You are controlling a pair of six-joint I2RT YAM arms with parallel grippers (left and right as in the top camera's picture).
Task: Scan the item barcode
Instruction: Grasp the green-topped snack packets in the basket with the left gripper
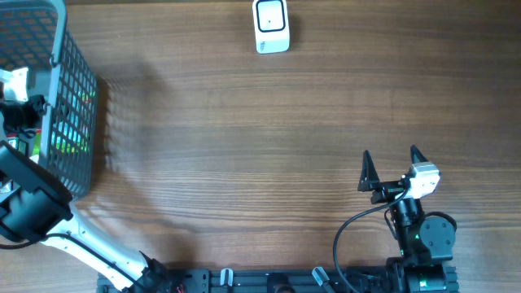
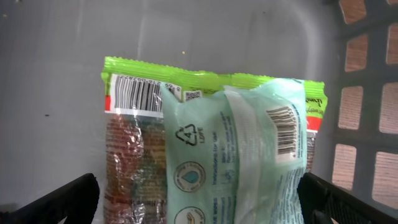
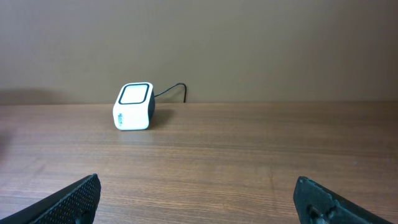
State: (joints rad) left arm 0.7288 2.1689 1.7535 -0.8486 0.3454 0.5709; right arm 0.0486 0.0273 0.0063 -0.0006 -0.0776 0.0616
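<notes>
**Left claw in the basket over two packets; both claws wide, nothing held**

Left gripper (image 2: 199,204) is down inside the basket (image 1: 79,98). Jaws are spread full width, with one black finger (image 2: 59,200) at each lower corner of the wrist view. Nothing is clamped. Can't tell whether the fingers touch the packets.

Two packets lie on the basket's grey floor, near its mesh wall:
- green-topped packet (image 2: 134,130): clear front, with the packet barcode (image 2: 135,93) on a white strip at its upper left.
- teal pouch (image 2: 242,168): lies over the right part of the green-topped packet, with the pouch barcode (image 2: 283,129) near its upper right edge and a recycling triangle near its upper left edge.

Both codes face the wrist camera. Can't tell which packet is the item to scan.

Overhead, the basket sits at the left edge of the table (image 1: 244,155), with green showing through its mesh. The left arm reaches into it from the near side.

Scanner (image 1: 271,26) stands on the table well apart from the basket, off to its right by the far edge. It has a white body and a pale, dark-framed window on top. Its cable (image 3: 173,91) runs off behind it.

Right gripper (image 1: 391,159) is well apart from the basket, far to its right on the near side of the table. Jaws are wide and empty, tips pointing at the far edge. Its wrist view has the scanner ahead and left of centre.
</notes>
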